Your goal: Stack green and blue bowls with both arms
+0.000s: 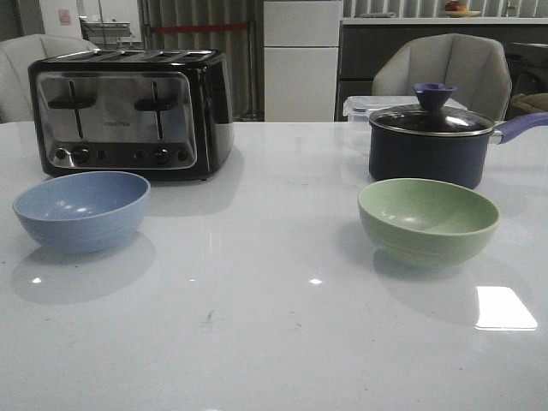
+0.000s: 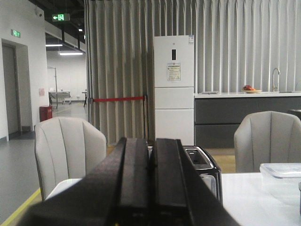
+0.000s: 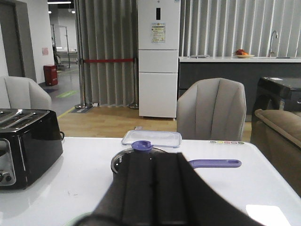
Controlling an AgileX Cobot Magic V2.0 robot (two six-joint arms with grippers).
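Worktop point(image 1: 274, 342), glossy white, carries everything in the front view. Largest on it is the black and chrome four-slot toaster point(image 1: 133, 111), standing at the far left. Next in size is the dark navy saucepan with glass lid and purple knob point(image 1: 432, 141), at the far right with its purple handle pointing right; a clear plastic lidded box point(image 1: 364, 107) sits just behind it. The dusty light blue round bowl point(image 1: 82, 210) rests upright near the left edge, in front of the toaster and apart from it. The pale sage green round bowl point(image 1: 428, 219) rests upright on the right, just in front of the saucepan. The two bowls are well apart, neither stacked.

Neither arm shows in the front view. In the left wrist view the left pincer point(image 2: 150, 188) has its dark fingers pressed together, with the toaster beyond them. In the right wrist view the right pincer point(image 3: 153, 188) is likewise pressed together, holding nothing, with the saucepan just beyond.
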